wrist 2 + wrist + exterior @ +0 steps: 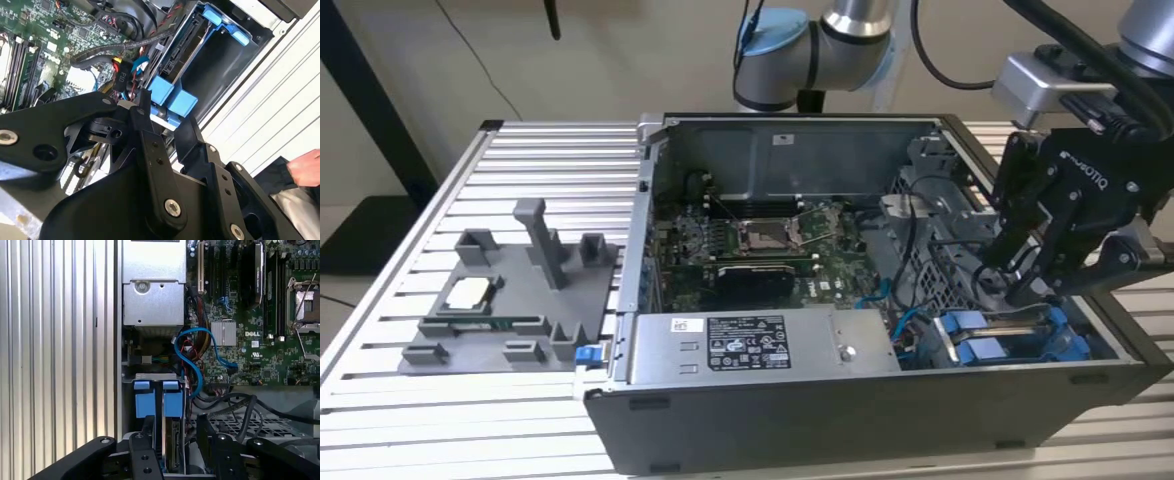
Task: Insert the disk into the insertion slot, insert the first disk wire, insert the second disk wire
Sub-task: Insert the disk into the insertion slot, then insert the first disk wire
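Seated in dark corner bay [225, 70]: silver-grey rectangular hard drive in bright blue plastic carrier [173, 452] — insertion looks done. Astride its end, fingers apart, unclamped: black gripper [175, 427]. Loose nearby: thin blue data cable [197, 330], black plug [121, 77] — both wires seemingly left.

The arm [858, 18] has silver tubes and pale blue joint caps, with black cables [1058, 34] along it. The gripper [1030, 286] is black, angular, white-lettered, its links pinned by silver screws [172, 207].
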Robot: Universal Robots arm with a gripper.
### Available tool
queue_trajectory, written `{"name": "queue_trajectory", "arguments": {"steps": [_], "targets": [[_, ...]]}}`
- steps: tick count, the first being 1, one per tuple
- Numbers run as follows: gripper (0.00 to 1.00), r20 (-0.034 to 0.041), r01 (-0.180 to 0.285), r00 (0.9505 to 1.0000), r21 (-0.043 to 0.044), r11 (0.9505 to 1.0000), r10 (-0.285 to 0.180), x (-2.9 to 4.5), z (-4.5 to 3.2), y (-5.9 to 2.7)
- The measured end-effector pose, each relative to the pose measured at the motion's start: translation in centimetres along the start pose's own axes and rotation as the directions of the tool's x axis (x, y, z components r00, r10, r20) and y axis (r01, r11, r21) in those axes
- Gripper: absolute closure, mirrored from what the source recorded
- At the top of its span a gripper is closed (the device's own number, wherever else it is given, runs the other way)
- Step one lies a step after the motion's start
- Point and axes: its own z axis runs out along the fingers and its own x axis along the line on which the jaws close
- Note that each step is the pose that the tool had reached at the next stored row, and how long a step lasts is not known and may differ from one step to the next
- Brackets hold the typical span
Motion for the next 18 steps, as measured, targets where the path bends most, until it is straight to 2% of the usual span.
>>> {"name": "queue_trajectory", "arguments": {"steps": [6, 13, 18], "targets": [[0.53, -0.0004, 0.000, 1.0000, 0.0000, 1.0000, 0.000, -0.03, -0.03, 0.00], [0.53, 0.0000, 0.000, 1.0000, 0.0000, 1.0000, 0.000, -0.73, -0.02, 0.05], [0.53, -0.0002, 0.000, 1.0000, 0.0000, 1.0000, 0.000, -0.98, -0.75, 0.09]]}}
